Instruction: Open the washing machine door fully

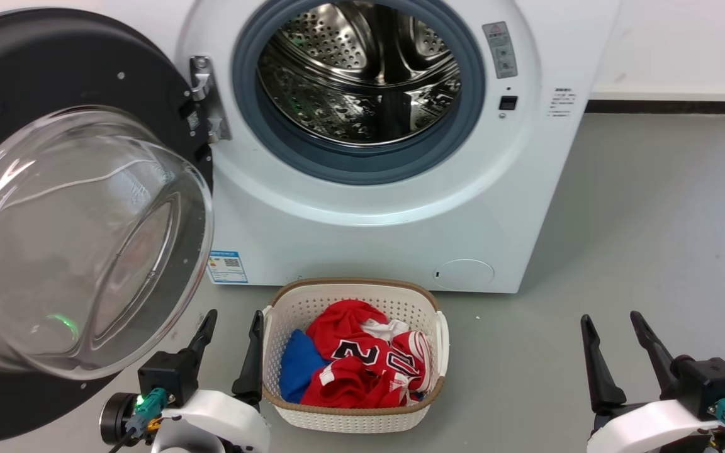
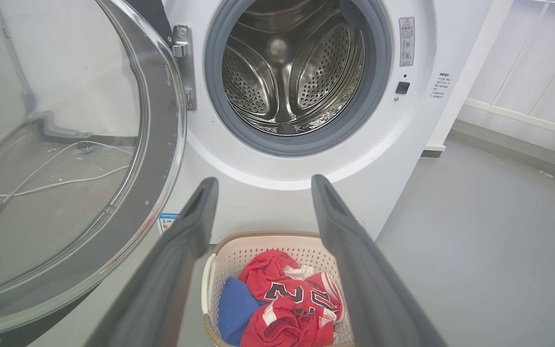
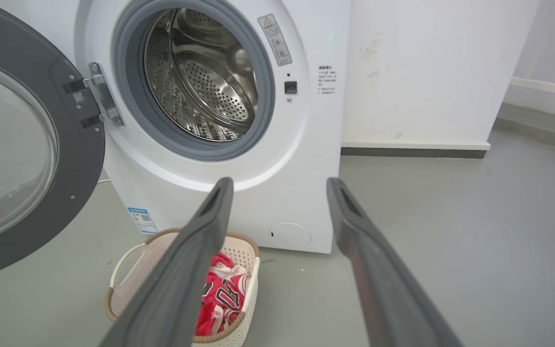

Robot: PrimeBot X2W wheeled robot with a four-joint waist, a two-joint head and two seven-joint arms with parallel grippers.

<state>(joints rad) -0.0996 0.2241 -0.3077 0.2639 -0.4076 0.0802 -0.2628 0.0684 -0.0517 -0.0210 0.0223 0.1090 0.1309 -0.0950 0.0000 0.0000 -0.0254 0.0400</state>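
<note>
We are holding the left tool (image 1: 234, 314) wide apart, its two dark fingers spread and gripping nothing. The right tool (image 1: 610, 316) is standing just as spread and is likewise holding nothing. Both are hovering low over the grey floor (image 1: 652, 251), with their fingers pointing toward the washing machine (image 1: 362, 214) ahead of them.

The washing machine door (image 1: 79, 239) is hanging swung out on its metal hinge (image 1: 202, 94), ahead of the left tool and to its left. Its clear glass bowl is bulging toward us, and its lower edge is coming down near the left tool's outer finger; we cannot tell whether they are touching.

Ahead of the gap between the two tools, the drum (image 1: 362, 75) is lying exposed inside its grey seal (image 1: 362, 167), showing us its perforated steel walls and ribs.

Just beside the left tool's inner finger, on its right, a white perforated basket (image 1: 312, 308) with a brown rim is sitting on the floor in front of the machine, well apart from the right tool. It is holding a crumpled red jersey (image 1: 362, 358) with dark numerals and white trim, which is filling most of it. A blue cloth (image 1: 299, 365) is lying tucked against the side of the basket nearest the left tool.
</note>
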